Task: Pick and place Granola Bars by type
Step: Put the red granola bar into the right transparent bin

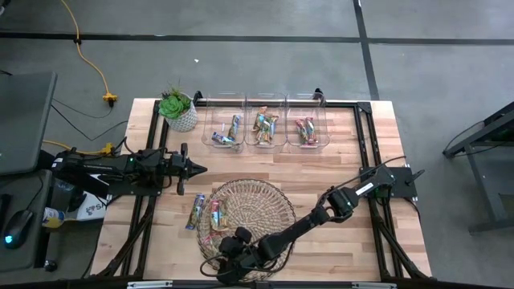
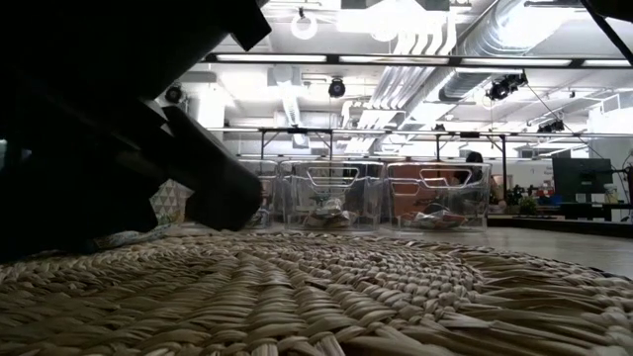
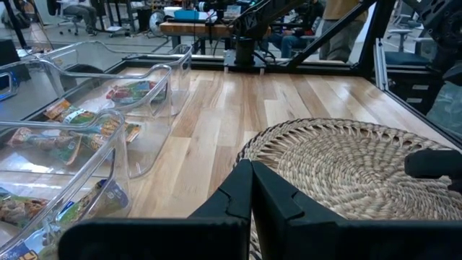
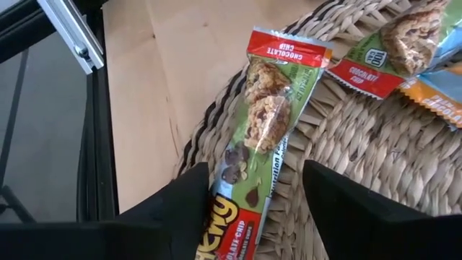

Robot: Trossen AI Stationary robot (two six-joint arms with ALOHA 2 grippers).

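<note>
Bars (image 1: 210, 215) on mat's (image 1: 265, 205) left edge

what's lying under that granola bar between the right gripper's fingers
The granola bar lies on the edge of the round wicker mat, between the open fingers of the right gripper. Its lower end is hidden, so what lies under that part can't be seen.

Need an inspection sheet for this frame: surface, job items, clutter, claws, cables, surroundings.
Surface: wooden table, round wicker mat near its front.
Job's things: granola bars at the mat's left edge; more sorted in three clear bins at the back.
Clutter: potted plant beside the bins.
Grippers: left claw shut, parked left of the mat; right claw open, straddling a green-and-red bar on the mat's rim.
Cables: yellow cord on the floor.
Surroundings: computer mouse on a side desk; grey floor.
</note>
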